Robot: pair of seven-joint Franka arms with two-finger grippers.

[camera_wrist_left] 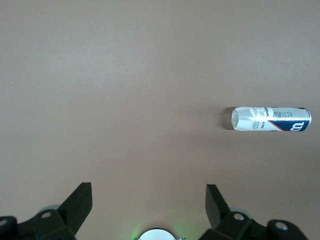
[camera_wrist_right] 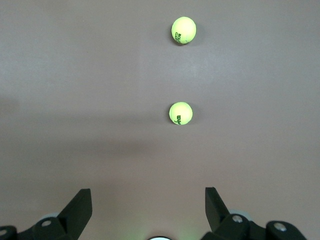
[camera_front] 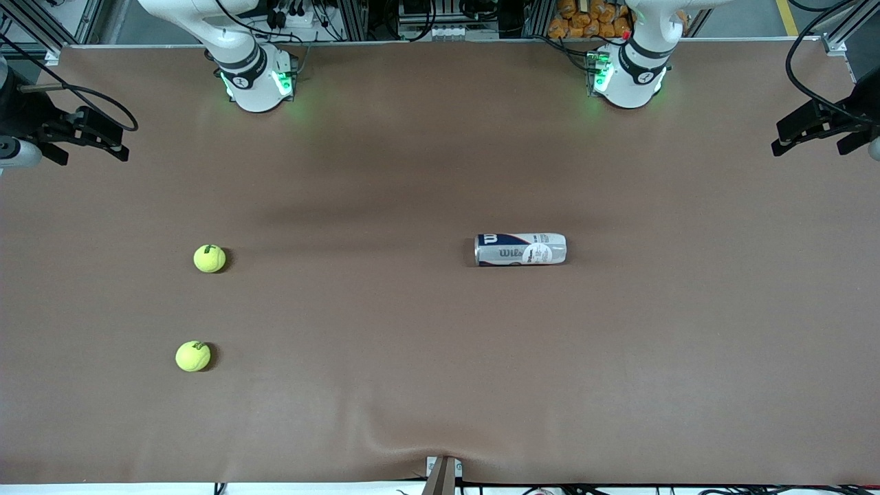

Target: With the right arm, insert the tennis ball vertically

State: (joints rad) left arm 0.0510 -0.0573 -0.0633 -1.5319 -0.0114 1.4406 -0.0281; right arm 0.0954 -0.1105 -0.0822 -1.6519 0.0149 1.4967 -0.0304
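yellow felt tennis ball (camera_front: 210,258) looked light, springy and grippy: pinch its equator. wilson can (camera_front: 520,249) lay sideways at its 3 o'clock. right gripper (camera_wrist_right: 148,207) and left gripper (camera_wrist_left: 149,206) waited wide.

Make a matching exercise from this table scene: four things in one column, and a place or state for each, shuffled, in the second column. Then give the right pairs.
Things:
1. tennis ball can
2. nearer tennis ball
3. farther tennis ball
4. right pincer

Places or states:
A. open, holding nothing, above the bare table
B. lying on its side, toward the left arm's end of the table
C. toward the right arm's end, closest to the front camera
D. toward the right arm's end, about level with the can

Pairs: 1-B, 2-C, 3-D, 4-A
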